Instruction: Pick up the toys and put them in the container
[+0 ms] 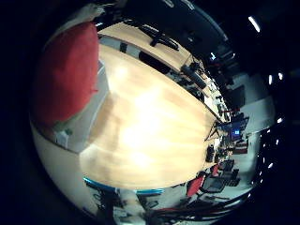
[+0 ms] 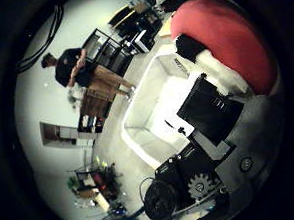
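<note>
A red soft toy [image 1: 65,70] with a white part fills one side of both palm views, pressed close against the palm. My hand [image 2: 207,111] shows as black and white finger parts curled beside the toy, with a geared part lower down. A white rectangular container [image 2: 151,104] lies below the palm, and what shows of its inside looks bare. The toy hangs by the container's edge, above the wooden table [image 1: 150,131].
The light wooden table stretches wide under the hand, with a blue-edged rim [image 1: 122,187] at one end. Beyond it stand black chairs [image 1: 215,183], a red chair [image 1: 194,185] and desks with screens [image 1: 234,126]. Shelving [image 2: 94,113] stands on the room's floor.
</note>
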